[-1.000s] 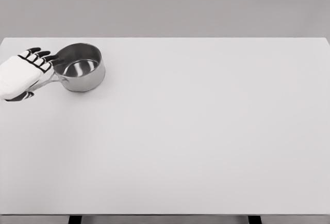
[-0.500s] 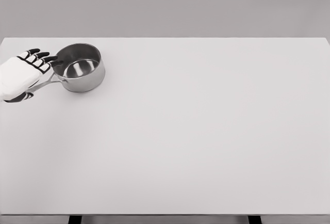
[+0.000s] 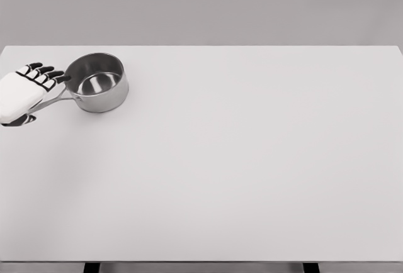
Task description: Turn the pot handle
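A shiny steel pot (image 3: 97,83) stands upright at the table's far left, near the back edge. Its long handle (image 3: 61,100) points left and slightly toward me. My left hand (image 3: 39,94) lies over the outer end of the handle, white palm back up, dark fingers (image 3: 49,75) stretched toward the pot rim without touching it. The thumb shows below the handle. The fingers are spread and not closed around the handle. The end of the handle is hidden under the hand. My right arm is out of view.
The white table (image 3: 239,160) stretches wide to the right and toward me. Its left edge runs just beside my hand, and the back edge lies just behind the pot.
My left hand has slid a little to the left, so its fingertips have drawn back from the pot rim. The pot and its handle have not visibly moved.
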Motion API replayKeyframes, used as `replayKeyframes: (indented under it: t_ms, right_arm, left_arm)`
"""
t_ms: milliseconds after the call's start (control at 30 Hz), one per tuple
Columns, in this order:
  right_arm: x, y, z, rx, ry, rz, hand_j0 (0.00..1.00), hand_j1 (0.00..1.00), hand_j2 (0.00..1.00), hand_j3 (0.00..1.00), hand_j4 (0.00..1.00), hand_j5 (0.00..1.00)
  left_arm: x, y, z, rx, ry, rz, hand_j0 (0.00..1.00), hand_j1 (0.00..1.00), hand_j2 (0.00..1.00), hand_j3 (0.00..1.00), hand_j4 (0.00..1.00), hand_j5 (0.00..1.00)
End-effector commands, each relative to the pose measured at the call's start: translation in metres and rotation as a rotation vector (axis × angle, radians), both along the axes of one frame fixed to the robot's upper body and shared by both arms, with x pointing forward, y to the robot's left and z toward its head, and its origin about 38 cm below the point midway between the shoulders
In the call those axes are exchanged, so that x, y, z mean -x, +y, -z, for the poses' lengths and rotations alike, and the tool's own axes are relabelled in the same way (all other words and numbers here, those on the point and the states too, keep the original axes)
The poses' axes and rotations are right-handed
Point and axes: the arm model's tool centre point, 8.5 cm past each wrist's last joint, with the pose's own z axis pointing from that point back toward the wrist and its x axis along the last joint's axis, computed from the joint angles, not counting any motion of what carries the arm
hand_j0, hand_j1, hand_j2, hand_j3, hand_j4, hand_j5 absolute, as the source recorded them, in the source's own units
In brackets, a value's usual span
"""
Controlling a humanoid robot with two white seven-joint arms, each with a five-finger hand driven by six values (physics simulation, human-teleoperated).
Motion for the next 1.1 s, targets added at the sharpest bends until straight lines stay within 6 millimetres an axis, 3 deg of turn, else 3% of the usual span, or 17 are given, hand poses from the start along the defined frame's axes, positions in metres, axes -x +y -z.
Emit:
replayKeyframes:
  t_ms: [0, 667, 833, 1067]
  right_arm:
    - [0.0, 0.0, 0.0, 0.0, 0.0, 0.0, 1.0, 1.0, 1.0, 1.0, 1.0, 1.0]
    - [0.0, 0.0, 0.0, -0.001, 0.0, 0.0, 1.0, 1.0, 1.0, 1.0, 1.0, 1.0]
    - [0.0, 0.0, 0.0, 0.0, 0.0, 0.0, 1.0, 1.0, 1.0, 1.0, 1.0, 1.0]
    - [0.0, 0.0, 0.0, 0.0, 0.0, 0.0, 1.0, 1.0, 1.0, 1.0, 1.0, 1.0]
  left_arm:
    - [-0.001, 0.003, 0.001, -0.002, 0.001, -0.007, 1.0, 1.0, 1.0, 1.0, 1.0, 1.0]
    - [-0.008, 0.016, 0.005, -0.012, -0.006, -0.057, 1.0, 1.0, 1.0, 1.0, 1.0, 1.0]
    - [-0.01, 0.02, 0.016, 0.004, 0.009, -0.082, 1.0, 1.0, 1.0, 1.0, 1.0, 1.0]
    - [-0.014, 0.022, 0.011, 0.003, -0.004, -0.087, 1.0, 1.0, 1.0, 1.0, 1.0, 1.0]
